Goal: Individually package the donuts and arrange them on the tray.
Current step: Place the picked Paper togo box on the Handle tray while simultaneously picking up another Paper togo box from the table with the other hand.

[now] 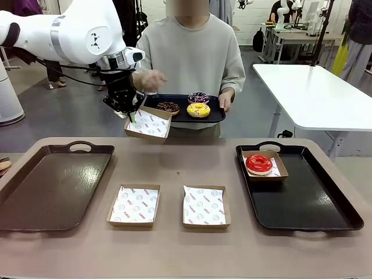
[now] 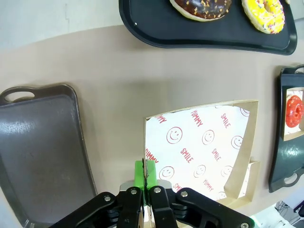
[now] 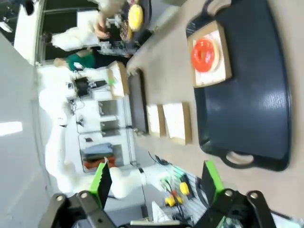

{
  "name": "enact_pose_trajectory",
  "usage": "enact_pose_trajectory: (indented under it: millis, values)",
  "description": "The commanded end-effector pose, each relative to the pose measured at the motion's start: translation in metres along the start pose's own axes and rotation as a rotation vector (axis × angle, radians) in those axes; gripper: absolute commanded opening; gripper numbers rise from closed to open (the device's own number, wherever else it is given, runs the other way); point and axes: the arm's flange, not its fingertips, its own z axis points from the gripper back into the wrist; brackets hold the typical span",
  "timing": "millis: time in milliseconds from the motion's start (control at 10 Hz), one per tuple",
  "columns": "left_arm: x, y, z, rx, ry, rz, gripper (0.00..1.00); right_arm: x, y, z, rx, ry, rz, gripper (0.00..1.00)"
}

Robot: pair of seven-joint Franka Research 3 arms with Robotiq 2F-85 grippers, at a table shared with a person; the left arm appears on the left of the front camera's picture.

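L tool [image 1: 132, 114] clenched on rim of paper-lined box [image 1: 149, 124], just beside person's tray [image 1: 185, 118] w/ three donuts [image 1: 198, 109]; R tool [image 3: 156, 183] released.

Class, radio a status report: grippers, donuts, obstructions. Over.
Left gripper shut on lifted box; right gripper open. Red donut boxed on right tray; three donuts on person's tray. Person's hand near gripper.

Chocolate donut [image 2: 202, 7] and yellow donut [image 2: 264, 13] cropped by the top edge of the left wrist view; red donut [image 2: 290, 107] cut off at far right.
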Motion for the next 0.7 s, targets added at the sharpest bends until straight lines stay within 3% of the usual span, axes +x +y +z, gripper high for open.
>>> enact_pose_trajectory:
  millis: [0,300,400,500,600]
  values:
    - [-0.003,0.001,-0.004,0.003,0.008,-0.01,0.0,0.013,-0.04,-0.016,0.067,-0.022,-0.008,1.0]
    - [-0.003,0.001,-0.004,0.003,0.008,-0.01,0.0,0.025,-0.07,-0.03,0.08,-0.026,-0.046,1.0]
    - [-0.003,0.001,-0.004,0.003,0.008,-0.01,0.0,0.03,-0.067,-0.04,0.071,-0.086,-0.038,1.0]
    - [-0.003,0.001,-0.004,0.003,0.008,-0.01,0.0,0.016,-0.072,-0.026,0.069,-0.02,-0.064,1.0]
    - [-0.003,0.001,-0.004,0.003,0.008,-0.01,0.0,0.016,-0.072,-0.026,0.069,-0.02,-0.064,1.0]
